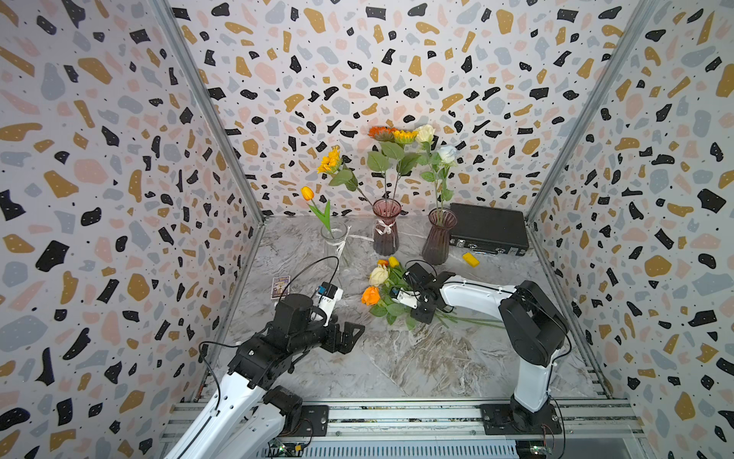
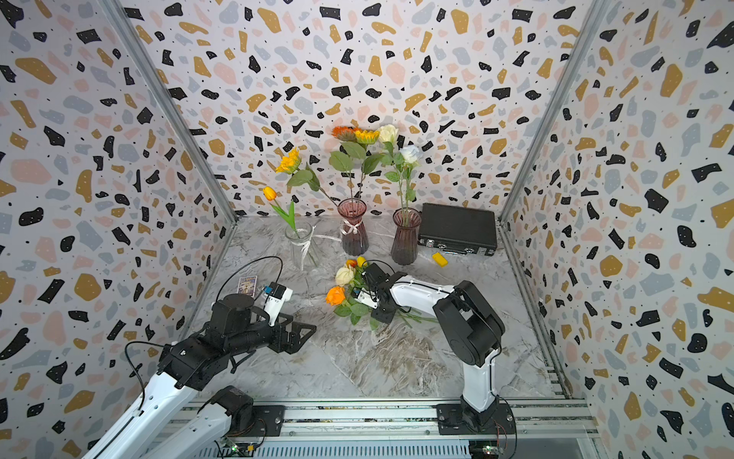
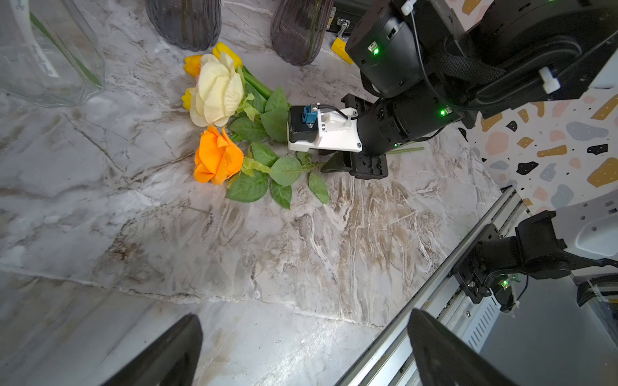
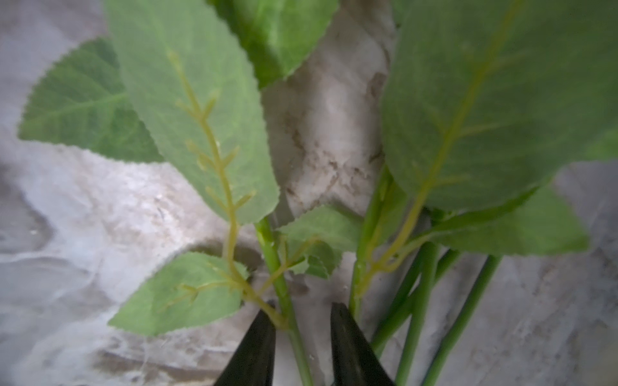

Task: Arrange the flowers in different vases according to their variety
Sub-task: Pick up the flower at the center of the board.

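Note:
Loose flowers lie mid-table: an orange rose (image 1: 370, 295), a cream rose (image 1: 378, 275) and small tulips (image 1: 393, 261). My right gripper (image 4: 301, 310) is down over their stems, its jaws either side of one leafy rose stem (image 4: 284, 294) with a gap still showing. My left gripper (image 1: 353, 337) hovers wide open and empty, left of the pile. At the back, the clear vase (image 1: 335, 244) holds a yellow tulip (image 1: 307, 193). The ribboned vase (image 1: 386, 230) holds sunflowers (image 1: 329, 161). The plain ribbed vase (image 1: 439, 238) holds a cream and a white rose (image 1: 447, 154).
A black case (image 1: 488, 230) lies at the back right with a yellow block (image 1: 470, 259) in front of it. A small printed card (image 1: 281, 287) lies near the left wall. Patterned walls close in three sides, and a metal rail (image 1: 397, 413) runs along the front.

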